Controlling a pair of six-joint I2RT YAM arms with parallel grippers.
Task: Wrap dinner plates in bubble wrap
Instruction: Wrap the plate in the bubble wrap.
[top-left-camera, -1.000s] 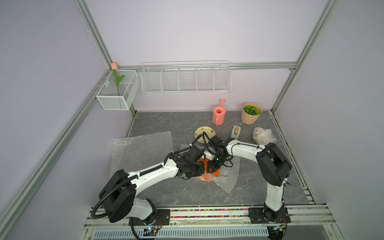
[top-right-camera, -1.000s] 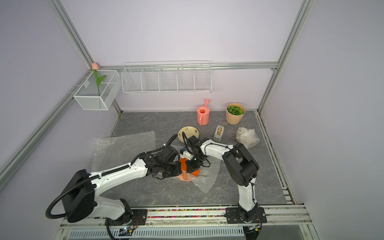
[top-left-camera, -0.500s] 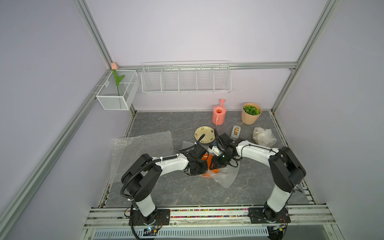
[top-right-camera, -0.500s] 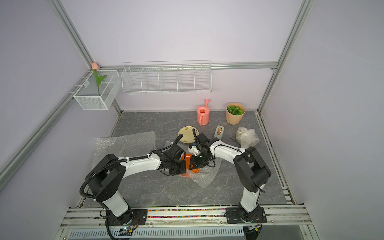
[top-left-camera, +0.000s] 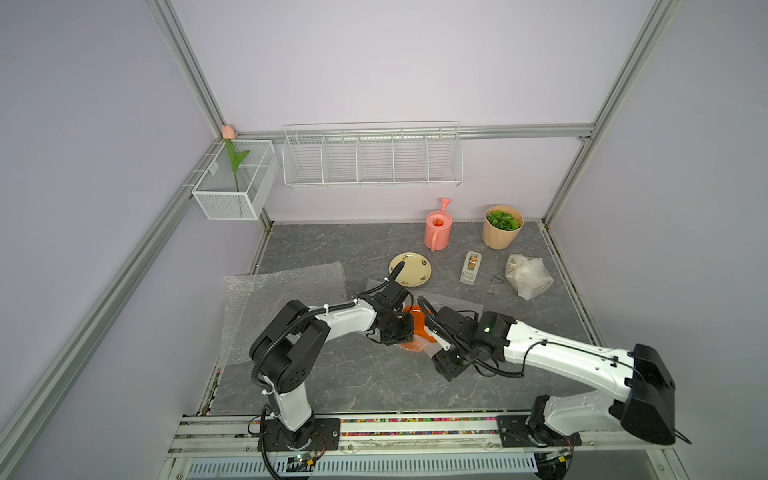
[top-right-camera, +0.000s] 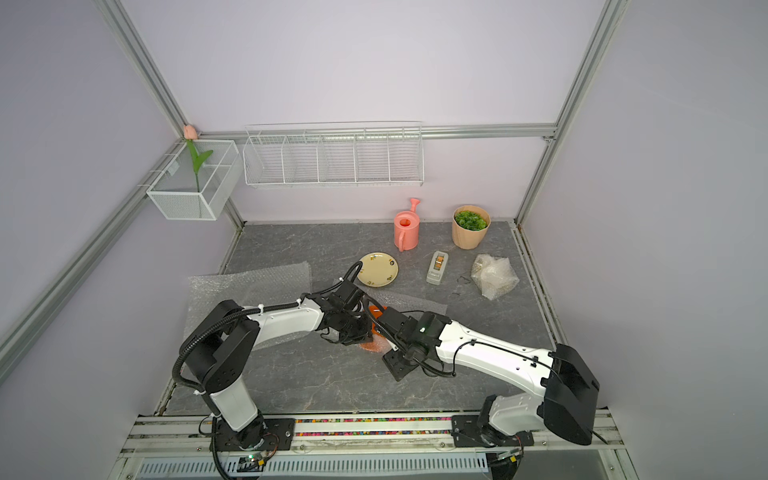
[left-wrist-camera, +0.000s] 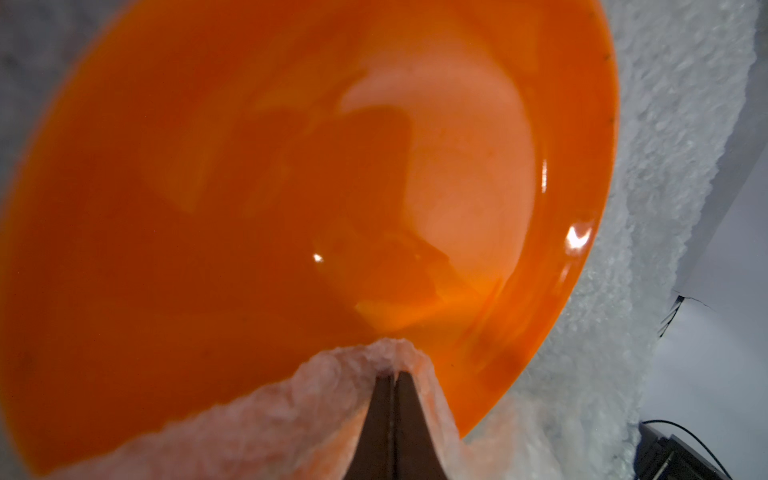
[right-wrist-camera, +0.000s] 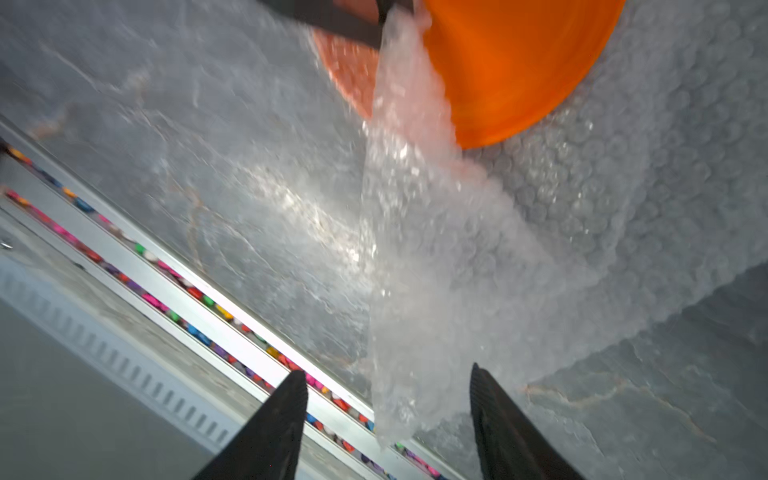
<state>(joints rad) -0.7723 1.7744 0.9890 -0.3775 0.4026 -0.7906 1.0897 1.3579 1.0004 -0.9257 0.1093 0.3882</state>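
Mid counter (top-left-camera: 332, 378), nearer the front edge: right gripper (right-wrist-camera: 385, 370) fingers apart, a loose strip of bubble wrap (right-wrist-camera: 582, 187) hanging between them. Just past it, orange plate (left-wrist-camera: 291, 166), round, lying flat on the wrap, hollow face up under left gripper (left-wrist-camera: 392, 376), which is pinched together on a wrap fold at the rim. Behind: cream plate (top-left-camera: 409, 270), tape dispenser (top-left-camera: 471, 268), crumpled clear bundle (top-left-camera: 528, 276). Back edge: watering can (top-left-camera: 437, 228), plant pot (top-left-camera: 501, 227). Spare sheet (top-left-camera: 282, 286) lies flat at the left edge.

On the grey marbled worktop (top-left-camera: 374, 382), a plain orange round plate (top-left-camera: 417, 321) lies flat on a clear bubble wrap sheet (top-left-camera: 455, 300), between the white left arm (top-left-camera: 345, 318) and the white right arm (top-left-camera: 552, 353). A second bubble wrap sheet (top-left-camera: 282, 291) lies flat beside the left arm. Behind lie a cream round plate with small motifs (top-left-camera: 411, 270) and a grey tape dispenser (top-left-camera: 470, 268).
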